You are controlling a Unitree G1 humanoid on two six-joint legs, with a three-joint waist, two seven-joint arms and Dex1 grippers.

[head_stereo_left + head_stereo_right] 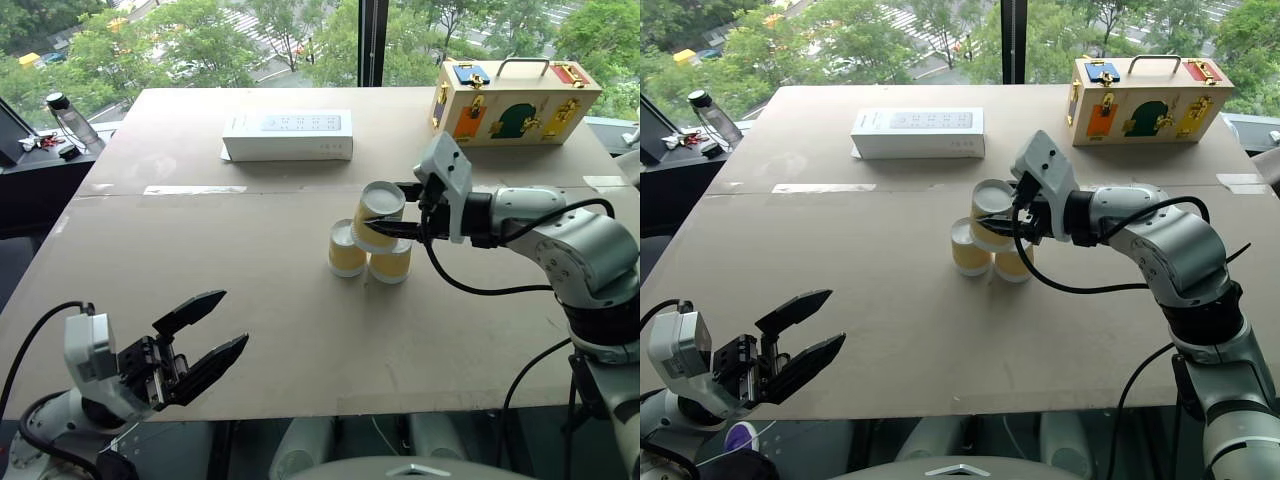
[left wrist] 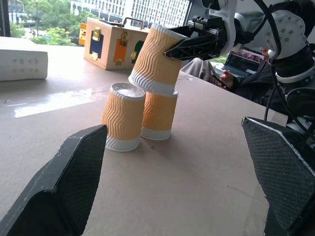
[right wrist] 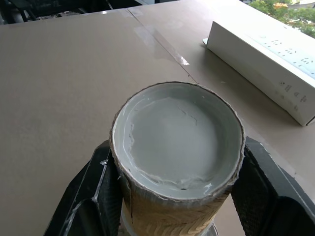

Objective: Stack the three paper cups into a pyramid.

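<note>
Two yellow-orange paper cups point(image 1: 347, 250) point(image 1: 390, 262) stand upside down side by side in the middle of the brown table point(image 1: 300, 330). A third paper cup point(image 1: 378, 215), also bottom up, hangs tilted just over them. My right gripper point(image 1: 393, 208) is shut on its ribbed side. In the left wrist view this held cup point(image 2: 158, 59) has its white rim at the top of the farther cup point(image 2: 158, 114), slightly above the nearer cup point(image 2: 123, 117); I cannot tell whether they touch. My left gripper point(image 1: 232, 320) stands open near the table's front left edge, holding nothing.
A long white box point(image 1: 288, 135) lies at the back middle and a wooden latch box point(image 1: 512, 100) at the back right. A bottle point(image 1: 70, 118) stands on a dark side surface at the far left. A seated person point(image 2: 236, 73) is beyond the table's right side.
</note>
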